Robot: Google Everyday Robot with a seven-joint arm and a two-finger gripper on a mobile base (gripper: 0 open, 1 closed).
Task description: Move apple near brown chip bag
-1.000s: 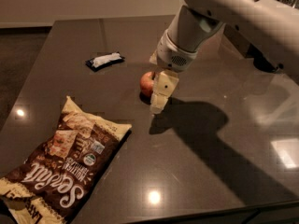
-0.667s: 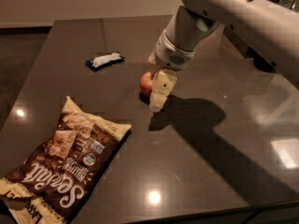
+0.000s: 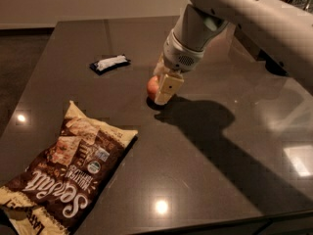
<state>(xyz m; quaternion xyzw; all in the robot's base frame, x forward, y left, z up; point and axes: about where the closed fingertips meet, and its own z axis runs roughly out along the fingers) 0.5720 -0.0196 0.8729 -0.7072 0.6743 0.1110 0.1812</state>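
Note:
The apple (image 3: 152, 86), small and red-orange, rests on the dark table near its middle. My gripper (image 3: 159, 86) hangs down from the white arm and stands around the apple. One cream finger (image 3: 167, 88) is on the apple's right and near side, the other behind it. The jaws look open and the apple sits on the table between them. The brown chip bag (image 3: 68, 170) lies flat at the front left, dark brown with cream edges and white script. It is well apart from the apple.
A small black-and-white snack packet (image 3: 110, 63) lies at the back left of the apple. The white arm (image 3: 254, 13) reaches in from the upper right and casts a shadow over the table's right half. The table's front edge (image 3: 205, 224) runs along the bottom.
My gripper has shifted slightly down and sideways, closer around the apple. The apple, the chip bag and the packet have not moved.

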